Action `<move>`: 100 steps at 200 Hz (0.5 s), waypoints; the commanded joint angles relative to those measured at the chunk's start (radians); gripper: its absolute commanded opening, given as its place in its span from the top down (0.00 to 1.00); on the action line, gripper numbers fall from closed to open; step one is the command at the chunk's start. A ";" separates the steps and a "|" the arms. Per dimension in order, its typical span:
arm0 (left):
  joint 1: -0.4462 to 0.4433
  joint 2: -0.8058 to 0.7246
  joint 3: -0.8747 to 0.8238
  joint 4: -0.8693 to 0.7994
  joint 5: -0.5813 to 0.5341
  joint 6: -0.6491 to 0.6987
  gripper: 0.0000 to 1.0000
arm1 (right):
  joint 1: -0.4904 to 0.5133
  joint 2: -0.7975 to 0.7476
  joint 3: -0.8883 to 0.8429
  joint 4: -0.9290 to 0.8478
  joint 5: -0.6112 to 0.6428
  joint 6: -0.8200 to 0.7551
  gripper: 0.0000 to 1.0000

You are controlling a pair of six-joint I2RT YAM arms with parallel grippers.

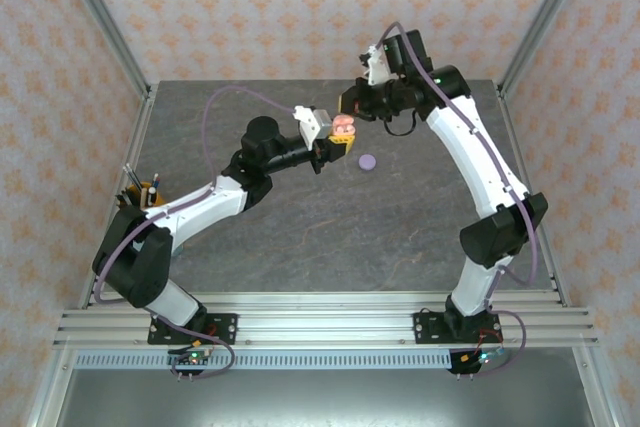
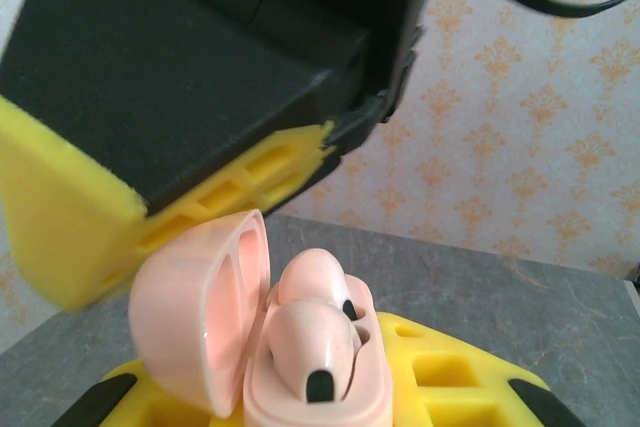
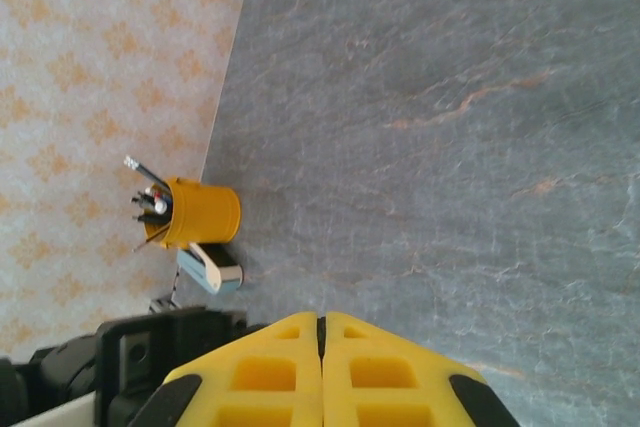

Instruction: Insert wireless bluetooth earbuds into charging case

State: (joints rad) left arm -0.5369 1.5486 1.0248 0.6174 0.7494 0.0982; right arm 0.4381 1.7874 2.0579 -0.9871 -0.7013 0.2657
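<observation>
Seen from above, the light is bright, even and diffuse, falling from overhead; the grey table [image 1: 300,237] carries only faint, soft-edged shadows beside the arms; focus is crisp throughout, with no glare; the wall posts lean outward toward the corners

In the left wrist view a yellow foam pad [image 2: 60,217] and black housing [image 2: 180,67] sit close to the lens and are blurred; the pink charging case [image 2: 300,347] is soft too, with a mild sheen inside its lid; the wallpaper [image 2: 520,147] behind is sharper

In the right wrist view the stone grain is sharp; the pen cup [image 3: 200,212] throws a soft shadow; the right gripper [image 3: 322,367] is slightly out of focus
</observation>
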 commanded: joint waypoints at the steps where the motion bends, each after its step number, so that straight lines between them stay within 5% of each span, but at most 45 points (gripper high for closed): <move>1: -0.012 0.013 0.050 0.007 -0.009 0.009 1.00 | 0.023 -0.072 -0.052 -0.064 -0.020 -0.050 0.93; 100: -0.006 0.053 0.071 0.022 -0.050 -0.042 1.00 | -0.050 -0.316 -0.321 0.053 0.112 0.080 0.93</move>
State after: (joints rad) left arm -0.5491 1.5940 1.0634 0.5953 0.7353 0.0944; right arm 0.4370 1.5024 1.7935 -0.9855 -0.6468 0.2634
